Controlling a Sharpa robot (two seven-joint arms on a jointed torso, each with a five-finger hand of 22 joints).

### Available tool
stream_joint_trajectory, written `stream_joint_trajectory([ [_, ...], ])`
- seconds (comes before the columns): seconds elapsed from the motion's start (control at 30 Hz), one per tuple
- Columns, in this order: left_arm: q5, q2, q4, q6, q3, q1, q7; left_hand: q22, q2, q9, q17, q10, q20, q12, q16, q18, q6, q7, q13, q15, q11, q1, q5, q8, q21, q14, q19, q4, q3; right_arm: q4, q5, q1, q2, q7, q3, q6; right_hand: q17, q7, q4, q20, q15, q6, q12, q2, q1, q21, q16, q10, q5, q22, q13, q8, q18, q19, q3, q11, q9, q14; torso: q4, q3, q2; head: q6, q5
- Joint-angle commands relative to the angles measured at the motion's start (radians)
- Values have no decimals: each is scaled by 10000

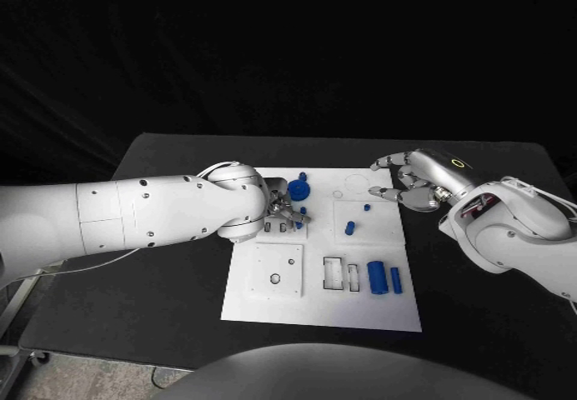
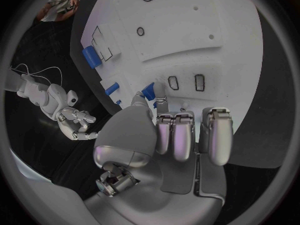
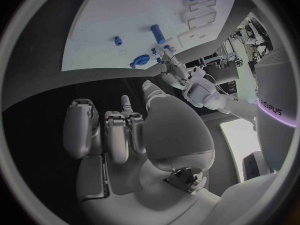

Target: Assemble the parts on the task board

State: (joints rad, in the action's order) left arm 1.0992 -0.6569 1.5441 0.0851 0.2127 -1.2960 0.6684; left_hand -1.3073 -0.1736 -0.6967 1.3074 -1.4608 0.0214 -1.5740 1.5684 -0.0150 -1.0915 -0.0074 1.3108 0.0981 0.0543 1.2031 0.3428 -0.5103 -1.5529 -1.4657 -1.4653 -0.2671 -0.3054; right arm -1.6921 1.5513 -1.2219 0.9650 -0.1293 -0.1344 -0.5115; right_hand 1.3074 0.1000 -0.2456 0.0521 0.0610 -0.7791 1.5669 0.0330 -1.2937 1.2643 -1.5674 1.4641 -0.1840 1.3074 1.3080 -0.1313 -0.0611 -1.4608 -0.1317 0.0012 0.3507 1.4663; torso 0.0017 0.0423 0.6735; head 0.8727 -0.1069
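The white task board [image 1: 361,312] lies mid-table. My left hand [image 1: 283,213] hovers over its upper left part and pinches a small blue part [image 1: 301,213] between thumb and a finger; the left wrist view has that part [image 2: 149,90] at the thumb tip, left of two rectangular slots [image 2: 199,81]. A blue gear-like part [image 1: 298,190] lies just behind the hand. My right hand [image 1: 411,187] hangs over the board's far right corner, fingers curled in with nothing in them. A blue peg [image 1: 350,227] and a small blue piece [image 1: 368,206] lie between the hands.
A thick blue cylinder [image 1: 376,277] and a thinner one [image 1: 396,280] lie at the board's right, beside rectangular cut-outs [image 1: 333,274]. A raised square plate with holes [image 1: 277,271] sits at the lower left. Black table [image 1: 144,275] surrounds the board.
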Motion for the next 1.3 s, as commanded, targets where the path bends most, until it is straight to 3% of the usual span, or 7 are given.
stream_joint_trajectory([
  [0.03, -3, 31, -8, 62, -1, 15, -43, -2219, 8, -45, 2634, -1100, 1, 32, 24, 22, 57, 99, 2600, -66, 7, 204, 142, 124, 54, -1051, -598, -3, 88, 11, 10, 19, -8, -23, 0, 144, 2572, 7, 73, 31, -71, -57, 39, -109, -13, -65, 60, 1067, -68, 1772, 2628, -33, -44, 54, 13, 75, -18, 1020, 3, -2, 0, -1, 2],
  [0.33, -53, -5, 18, 213, -2, 28, -91, -2199, 134, -292, 2634, -1100, 46, 32, 24, 13, 201, 142, 2600, -111, -38, 621, 983, 441, 80, -1051, -569, 10, 295, 13, -45, 51, 17, -19, -2, 155, 2541, 16, 122, 36, -76, -82, 39, -140, -60, -140, 108, 1067, -171, 1751, 2628, -15, -59, 86, -13, 81, -54, 1007, 7, -2, -4, -1, -3],
  [0.8, -170, -215, 160, 153, 0, 31, -158, -2152, 225, -553, 2634, -1100, 68, 32, 24, -5, 272, 152, 2600, -130, -50, 890, 1506, 575, 122, -1051, -506, -72, 491, 66, -271, 88, 28, -29, -5, 214, 2477, 34, 141, 45, -85, -120, 39, -257, -79, -282, 205, 1067, -402, 1711, 2628, 22, -87, 143, -77, 94, -121, 981, -3, -6, -6, -1, -41],
  [0.97, -176, -310, 193, 150, 2, 31, -166, -2110, 310, -718, 2634, -1100, 76, 32, 24, -21, 317, 157, 2600, -138, -57, 1069, 2063, 666, 160, -1051, -451, -135, 660, 91, -309, 107, 21, -31, -6, 243, 2445, 36, 136, 47, -88, -127, 39, -288, -75, -355, 254, 1067, -441, 1691, 2628, 32, -102, 171, -92, 97, -136, 967, 6, -3, -9, -1, -57],
  [1.3, -233, -504, 270, 162, 7, 33, -196, -2067, 537, -885, 2634, -1100, 80, 32, 24, -38, 390, 159, 2600, -138, -56, 1485, 2455, 841, 204, -1051, -392, -86, 958, 147, -379, 158, 11, -23, -8, 267, 2413, 39, 135, 49, -89, -128, 39, -301, -75, -444, 302, 1067, -458, 1667, 2628, 37, -120, 205, -100, 99, -144, 954, -2, -3, -5, -1, -108],
])
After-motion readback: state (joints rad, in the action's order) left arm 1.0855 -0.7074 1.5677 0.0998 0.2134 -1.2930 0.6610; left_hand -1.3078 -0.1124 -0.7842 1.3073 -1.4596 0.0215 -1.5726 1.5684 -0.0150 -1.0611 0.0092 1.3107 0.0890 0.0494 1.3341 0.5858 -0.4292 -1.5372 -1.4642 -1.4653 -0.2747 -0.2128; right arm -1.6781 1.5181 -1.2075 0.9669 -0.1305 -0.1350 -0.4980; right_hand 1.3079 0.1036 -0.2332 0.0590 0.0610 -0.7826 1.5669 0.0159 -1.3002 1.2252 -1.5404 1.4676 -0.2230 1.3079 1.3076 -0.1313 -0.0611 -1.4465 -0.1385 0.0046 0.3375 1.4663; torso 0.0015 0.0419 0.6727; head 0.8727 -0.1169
